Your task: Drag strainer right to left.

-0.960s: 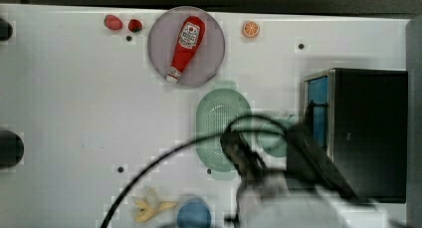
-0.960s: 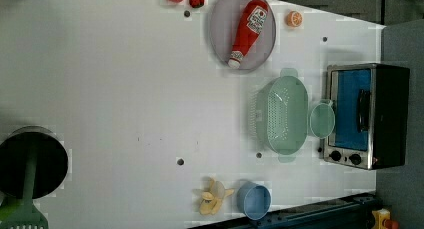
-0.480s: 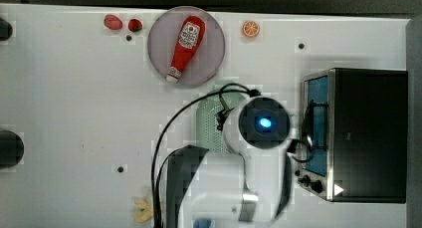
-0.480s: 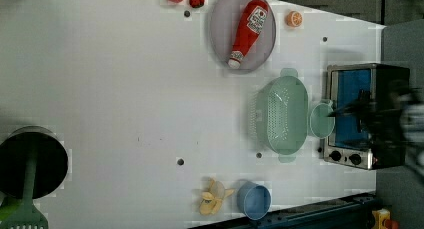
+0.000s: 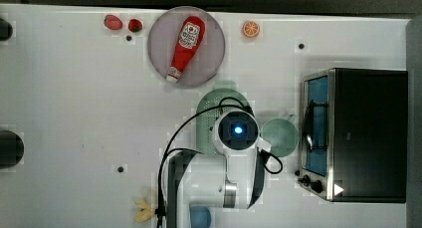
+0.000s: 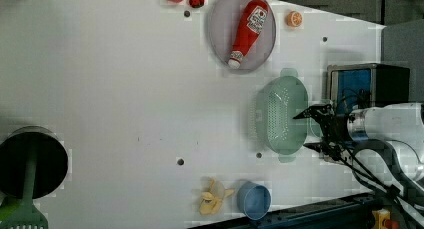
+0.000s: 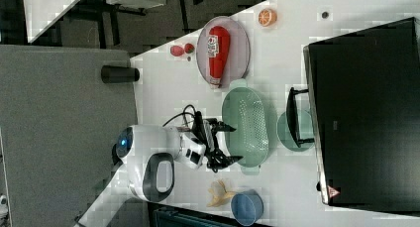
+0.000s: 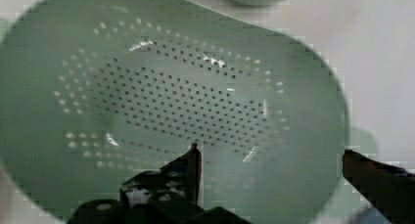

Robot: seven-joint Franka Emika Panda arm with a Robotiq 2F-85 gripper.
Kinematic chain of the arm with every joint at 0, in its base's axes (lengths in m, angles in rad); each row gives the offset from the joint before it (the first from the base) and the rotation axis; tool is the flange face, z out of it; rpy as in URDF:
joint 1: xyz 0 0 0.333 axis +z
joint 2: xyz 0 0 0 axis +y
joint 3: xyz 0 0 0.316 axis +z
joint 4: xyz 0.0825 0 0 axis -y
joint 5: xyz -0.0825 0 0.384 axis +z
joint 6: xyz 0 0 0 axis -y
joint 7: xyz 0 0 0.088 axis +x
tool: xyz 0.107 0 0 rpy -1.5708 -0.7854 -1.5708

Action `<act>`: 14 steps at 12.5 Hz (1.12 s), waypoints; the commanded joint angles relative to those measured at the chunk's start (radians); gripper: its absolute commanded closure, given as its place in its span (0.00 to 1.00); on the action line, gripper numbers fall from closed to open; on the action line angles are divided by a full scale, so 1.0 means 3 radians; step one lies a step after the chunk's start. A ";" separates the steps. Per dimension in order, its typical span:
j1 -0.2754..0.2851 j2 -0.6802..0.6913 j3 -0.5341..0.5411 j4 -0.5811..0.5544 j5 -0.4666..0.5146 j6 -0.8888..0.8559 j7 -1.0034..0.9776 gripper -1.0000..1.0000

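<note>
White tabletop (image 6: pixel 110 99) w/ pale mint-green oval perforated plastic strainer (image 6: pixel 283 115) just beside black toaster oven (image 6: pixel 367 84).
Black two-finger gripper (image 6: pixel 314 131) hovers at strainer's rim in left view, fingers spread wide, holding nothing; small pale green mug (image 5: pixel 281 137) sits btwn strainer & oven. Red ketchup bottle (image 6: pixel 247 31) lies on grey round plate (image 6: pixel 217 24).

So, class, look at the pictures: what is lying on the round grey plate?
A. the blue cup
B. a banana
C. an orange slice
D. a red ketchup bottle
D: the red ketchup bottle lies across the grey plate, while the banana, orange slice and blue cup all sit on the white table.
</note>
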 commanded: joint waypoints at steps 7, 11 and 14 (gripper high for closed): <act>0.0127 0.0950 0.0095 0.0125 0.0023 0.1225 0.0867 0.00; 0.0283 0.1047 0.0159 0.0127 0.0029 0.1255 0.1089 0.00; 0.0420 0.1047 0.0217 0.0143 0.0031 0.1251 0.1173 0.00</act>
